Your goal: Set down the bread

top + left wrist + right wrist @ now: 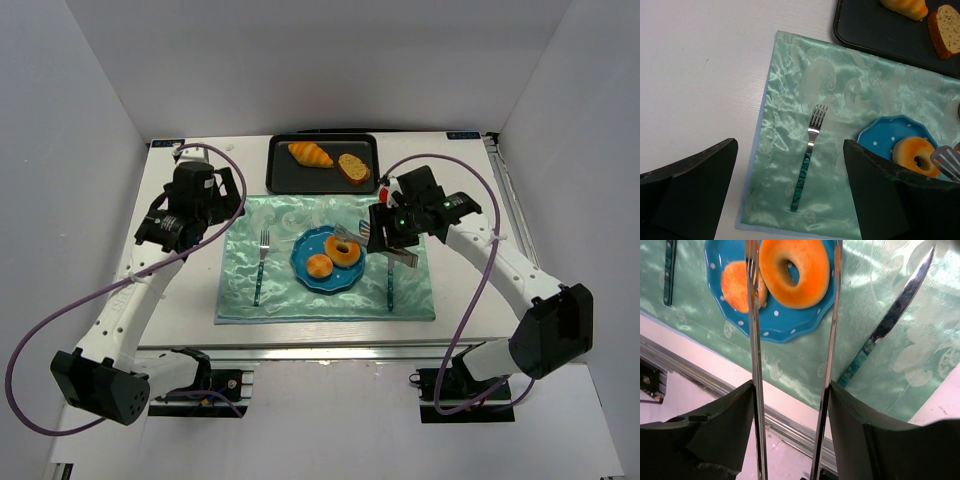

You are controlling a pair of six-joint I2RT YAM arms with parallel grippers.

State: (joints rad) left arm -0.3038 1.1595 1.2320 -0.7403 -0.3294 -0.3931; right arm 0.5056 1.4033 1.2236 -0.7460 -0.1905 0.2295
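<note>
- Holds tongs [756,390] in the right gripper [792,440], one metal arm against each finger, likely to move soft bread without squashing it.
- Spreads the tongs wide, one arm on each side of the ring bread [810,285]; hard to tell whether touching it or just above it.
- Ring bread down on the blue plate [785,327], toward 2 o'clock, right beside a round bun [735,287] toward 8 o'clock.
- Seems placed already, going by the wide tongs and the flat ring.
- Nothing in the left gripper [790,187]: fingers far apart, over the 9 o'clock side of the green mat [790,90], probably waiting out of the way.
- Fork [807,160] at 9 o'clock from the plate, knife [890,320] at 3 o'clock, laid like a dinner setting.
- Black tray [290,180] at 12 o'clock, with a croissant [310,154] and a bread slice [353,167], probably more bread to fetch.
- No brand, label or writing to read; only white dots on the plate.
</note>
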